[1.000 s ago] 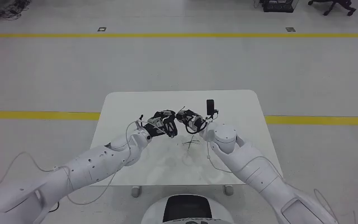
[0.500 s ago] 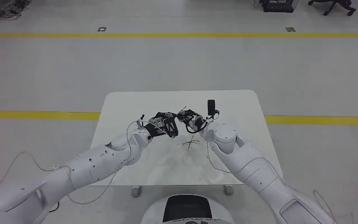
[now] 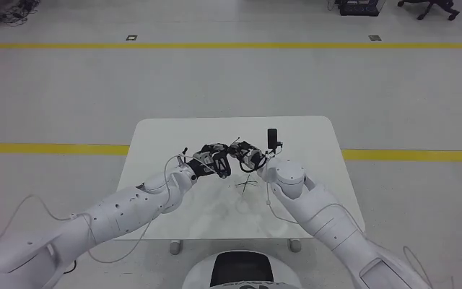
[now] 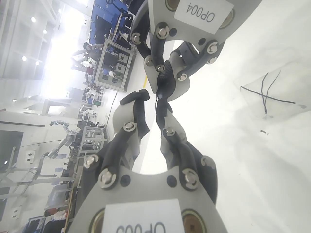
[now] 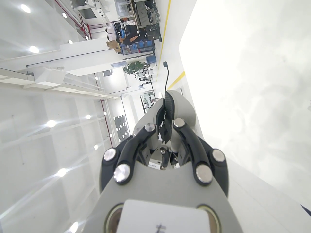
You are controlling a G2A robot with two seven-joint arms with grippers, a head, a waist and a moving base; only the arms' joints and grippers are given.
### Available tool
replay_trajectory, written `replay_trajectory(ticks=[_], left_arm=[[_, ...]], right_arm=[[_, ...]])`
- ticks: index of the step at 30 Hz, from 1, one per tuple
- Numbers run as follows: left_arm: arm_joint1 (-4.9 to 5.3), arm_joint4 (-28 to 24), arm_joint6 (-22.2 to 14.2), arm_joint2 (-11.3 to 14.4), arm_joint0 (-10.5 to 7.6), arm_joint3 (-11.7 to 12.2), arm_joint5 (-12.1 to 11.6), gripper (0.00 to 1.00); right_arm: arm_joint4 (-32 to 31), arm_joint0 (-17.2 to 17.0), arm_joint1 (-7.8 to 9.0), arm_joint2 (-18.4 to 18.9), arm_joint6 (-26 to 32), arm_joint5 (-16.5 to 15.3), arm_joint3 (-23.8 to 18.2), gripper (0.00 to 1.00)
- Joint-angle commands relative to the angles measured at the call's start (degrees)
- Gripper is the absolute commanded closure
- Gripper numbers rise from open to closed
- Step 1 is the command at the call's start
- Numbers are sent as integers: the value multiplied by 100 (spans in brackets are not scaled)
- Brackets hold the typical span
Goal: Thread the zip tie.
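Right wrist view: right gripper [image 5: 165, 109] pinches zip tie [image 5: 167, 81], strap poking out beyond it. Left gripper [image 4: 150, 104] part-open, tip to tip with it above bench [image 3: 159, 137]. Loose ties [image 3: 247, 184] crossed beneath.

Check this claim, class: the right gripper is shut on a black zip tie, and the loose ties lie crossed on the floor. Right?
Wrong place: the loose ties lie crossed on the white table, not the floor; the top view shows it. The right gripper is indeed shut on a black zip tie.
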Motion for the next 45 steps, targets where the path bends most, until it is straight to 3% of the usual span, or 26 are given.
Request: replay_trajectory(ticks=[1,5,8,17,18,19,20,28,32,34,38,45], left_arm=[[-2,0,-1,0,-3,2,-11,87],[-8,0,-5,0,-8,9,-31,90],[-12,0,-16,0,-12,14,-50,100],[-18,0,-30,0,-11,19,-69,100],[-16,0,-26,0,-12,14,-67,100],[-14,0,-23,0,-12,11,-64,100],[-11,0,-18,0,-13,10,-57,100],[29,0,-28,0,70,26,133,100],[73,-92,-100,-104,142,-23,92,100],[96,-288,-86,-215,196,-33,-15,100],[155,-979,69,-532,286,24,-445,100],[231,-1658,222,-914,463,52,-1008,100]], right_arm=[[-25,-12,-8,14,18,2,-10,100],[-74,-37,-22,52,50,8,-30,100],[-109,-57,-33,81,70,14,-43,100],[-199,-136,-58,170,110,22,-87,100],[-216,-144,-61,181,123,26,-93,87],[-227,-149,-63,191,131,31,-96,16],[-226,-157,-66,201,139,33,-100,0],[-308,-248,-61,354,230,22,-197,0],[-371,-355,-22,525,323,-28,-283,0],[-416,-417,5,614,420,-63,-331,0],[-450,-575,74,847,722,-115,-433,0],[-493,-702,141,1058,1057,-126,-552,0]])
